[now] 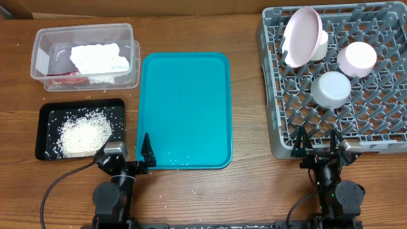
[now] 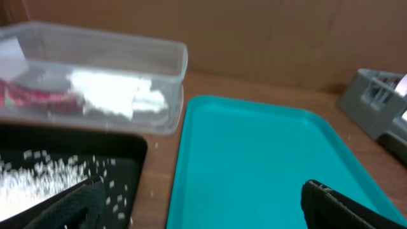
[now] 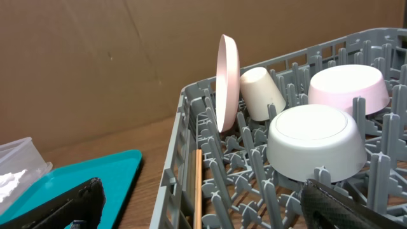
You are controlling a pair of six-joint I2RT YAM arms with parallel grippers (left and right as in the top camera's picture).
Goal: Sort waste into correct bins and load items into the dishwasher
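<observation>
Left gripper [image 2: 202, 186] and right gripper [image 1: 318, 141] at near edge, jaws wide, empty. Napkin [image 1: 98, 58], packet [image 1: 63, 76] in tub [image 1: 82, 28], far-left corner; rice [image 1: 82, 133] in black tray [image 1: 46, 113], ahead-left of left jaws. Cup [image 1: 322, 46], two bowls, plate [image 1: 302, 35] in rack [image 1: 391, 137], straight ahead of right jaws.

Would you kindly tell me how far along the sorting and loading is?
Nearly finished. Done: the napkin and red sauce packet lie in the clear tub, rice in the black tray; the plate, cup, pinkish bowl and white bowl sit in the dish rack. In hand: nothing; left gripper and right gripper are open, empty. Left: perhaps a few stray grains by the black tray.
</observation>
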